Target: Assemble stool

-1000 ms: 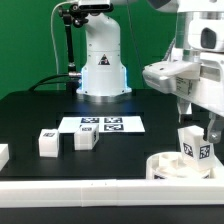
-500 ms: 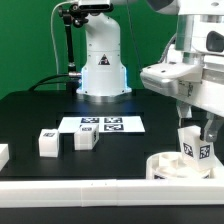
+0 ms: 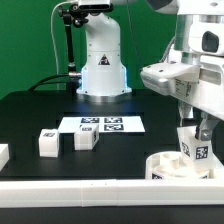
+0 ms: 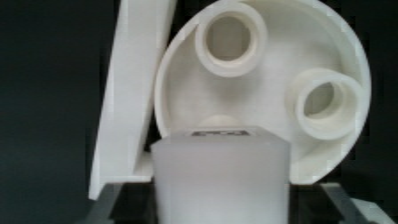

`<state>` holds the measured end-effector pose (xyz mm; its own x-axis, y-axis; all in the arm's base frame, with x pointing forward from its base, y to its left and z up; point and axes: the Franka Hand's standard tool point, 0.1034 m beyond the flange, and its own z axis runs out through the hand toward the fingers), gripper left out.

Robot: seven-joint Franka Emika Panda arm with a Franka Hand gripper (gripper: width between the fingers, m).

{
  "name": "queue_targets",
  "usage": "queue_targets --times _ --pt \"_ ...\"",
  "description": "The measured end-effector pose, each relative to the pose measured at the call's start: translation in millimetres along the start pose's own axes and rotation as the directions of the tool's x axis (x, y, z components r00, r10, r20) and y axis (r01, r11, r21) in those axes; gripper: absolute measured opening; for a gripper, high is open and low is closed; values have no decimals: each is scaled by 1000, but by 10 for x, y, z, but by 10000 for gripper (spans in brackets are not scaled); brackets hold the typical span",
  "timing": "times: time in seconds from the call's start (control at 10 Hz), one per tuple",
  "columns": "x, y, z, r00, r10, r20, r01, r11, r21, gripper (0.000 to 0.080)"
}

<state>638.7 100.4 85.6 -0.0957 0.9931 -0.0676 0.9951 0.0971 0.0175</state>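
The stool's round rimmed seat disc [image 3: 168,166] lies at the front on the exterior view's right. A white blocky leg [image 3: 197,150] with a square tag stands upright on it. My gripper [image 3: 196,131] comes down over the leg's top, one finger on each side. In the wrist view the leg [image 4: 214,175] fills the space between the dark fingers [image 4: 128,200], with no gap showing on either side, so the gripper [image 4: 214,203] is shut on it. Beyond it the seat disc [image 4: 249,85] shows two round sockets.
Two loose legs [image 3: 47,142] [image 3: 86,138] stand on the black table left of centre, and another white part [image 3: 3,155] sits at the left edge. The marker board [image 3: 103,125] lies before the arm's base [image 3: 102,70]. A long white rail [image 3: 80,190] runs along the front.
The fingers stood wide apart beside the leg a second ago and have closed in onto its sides. The leg and seat disc have turned slightly.
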Motion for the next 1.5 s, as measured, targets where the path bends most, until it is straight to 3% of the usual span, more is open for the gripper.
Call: queue_targets --times 0.3,0.6,0.9,1.4,1.5 --pt "-2 -31 4 948 318 8 -318 948 19 337" --pt "14 -34 4 823 568 14 -568 823 17 338" --pt "15 -35 5 725 689 16 -689 725 15 338" --pt "28 -39 6 469 883 20 -883 469 12 338" --pt "36 -49 9 368 929 22 -930 368 23 338"
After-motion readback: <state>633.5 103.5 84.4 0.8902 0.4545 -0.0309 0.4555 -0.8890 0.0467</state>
